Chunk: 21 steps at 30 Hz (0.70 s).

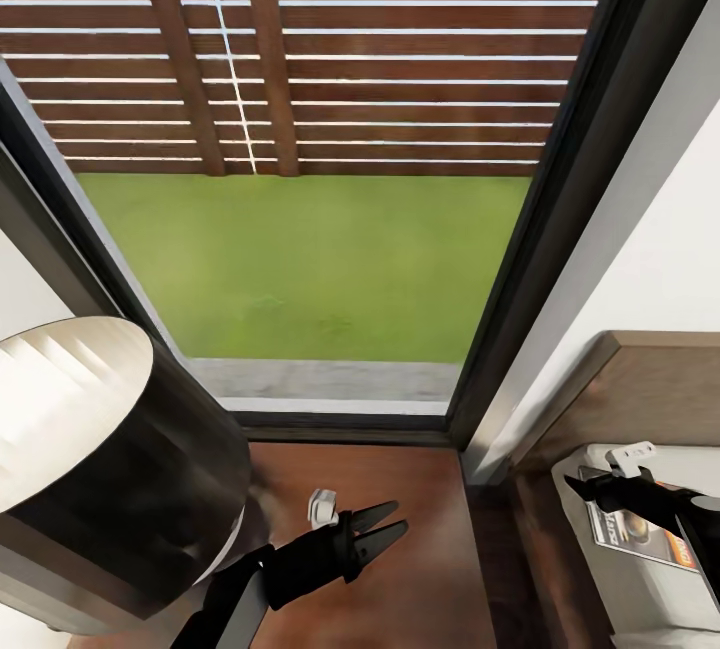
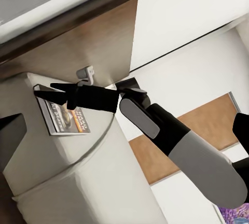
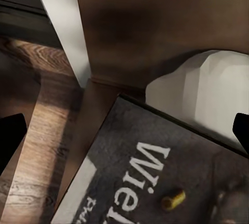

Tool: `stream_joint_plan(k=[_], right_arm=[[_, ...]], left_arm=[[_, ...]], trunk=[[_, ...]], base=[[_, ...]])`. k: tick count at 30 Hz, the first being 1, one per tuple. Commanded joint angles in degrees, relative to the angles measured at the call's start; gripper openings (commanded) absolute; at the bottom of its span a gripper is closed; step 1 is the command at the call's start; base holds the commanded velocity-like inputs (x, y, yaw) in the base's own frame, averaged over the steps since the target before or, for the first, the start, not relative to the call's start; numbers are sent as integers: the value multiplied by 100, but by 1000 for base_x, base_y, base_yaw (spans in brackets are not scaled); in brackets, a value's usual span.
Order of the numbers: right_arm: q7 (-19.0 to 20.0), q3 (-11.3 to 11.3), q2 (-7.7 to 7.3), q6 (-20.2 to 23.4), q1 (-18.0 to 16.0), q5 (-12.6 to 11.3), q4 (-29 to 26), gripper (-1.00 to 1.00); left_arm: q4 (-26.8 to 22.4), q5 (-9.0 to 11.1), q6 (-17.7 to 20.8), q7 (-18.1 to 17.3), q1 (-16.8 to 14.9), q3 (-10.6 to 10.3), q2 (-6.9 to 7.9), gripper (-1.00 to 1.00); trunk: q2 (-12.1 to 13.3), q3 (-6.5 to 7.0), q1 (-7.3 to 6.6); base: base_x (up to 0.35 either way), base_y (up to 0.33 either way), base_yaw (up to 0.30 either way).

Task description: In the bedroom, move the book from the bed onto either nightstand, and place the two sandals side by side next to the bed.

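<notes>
The book [image 1: 640,532] lies flat on the pale mattress at the corner of the bed [image 1: 655,379] by the headboard, at four o'clock in the head view. The right gripper [image 1: 590,484] hangs just over it, jaws spread, nothing between them. At six o'clock the left gripper [image 1: 385,524], fingers parted and empty, hovers over the nightstand [image 1: 420,489] beside a dark-shaded lamp [image 1: 100,449].

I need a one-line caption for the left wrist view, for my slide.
Right gripper open over the book lying on the bed near its headboard.

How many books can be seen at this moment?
1. The book lies on the bed near the headboard, under the open right gripper; the right wrist view shows its cover close up. Others may lie outside the views.
</notes>
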Motion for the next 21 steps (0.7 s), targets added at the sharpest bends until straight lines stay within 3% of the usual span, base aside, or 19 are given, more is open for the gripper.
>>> stream_joint_plan(k=[1,21], right_arm=[[45,-14,3,17,-2,49,-8,100],[45,-14,3,15,-3,52,-7,100]], left_arm=[[1,41,57,-5,-3,-4,1,100],[1,42,54,-5,-3,-7,1,100]], trunk=[[-2,-4,-1],[-2,-4,-1]], base=[[0,0,0],[0,0,0]])
